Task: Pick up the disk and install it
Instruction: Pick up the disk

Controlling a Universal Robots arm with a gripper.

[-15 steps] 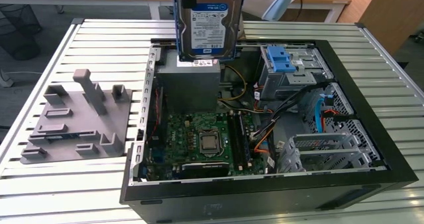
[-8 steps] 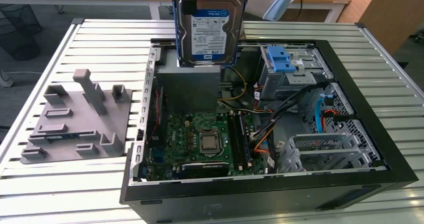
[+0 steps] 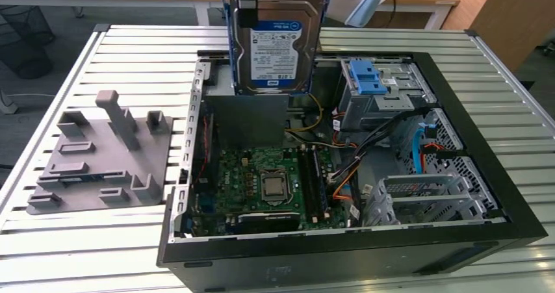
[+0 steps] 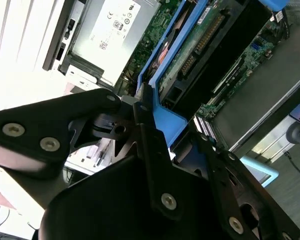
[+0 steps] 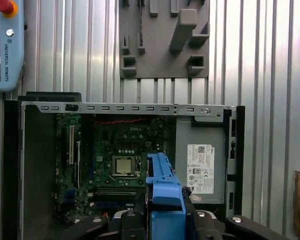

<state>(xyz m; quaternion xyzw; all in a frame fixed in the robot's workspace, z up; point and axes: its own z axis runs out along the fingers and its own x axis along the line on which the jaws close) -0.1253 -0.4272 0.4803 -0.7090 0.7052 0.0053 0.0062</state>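
A white-and-blue printed label covered the face of the disk (image 3: 275,52), its lines too fine to make out. A white sticker (image 5: 200,169) of small print and marks sat on the grey power-supply box (image 5: 200,132), in a corner of the computer case (image 5: 12,150). White lettering ran down the pendant (image 5: 5,50) at the table's (image 5: 270,60) edge.

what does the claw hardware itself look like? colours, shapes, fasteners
The claw is matte black in both wrist views. It has broad, flat link plates with rounded corners and narrower, angular fingers, fastened with silver round-head screws.
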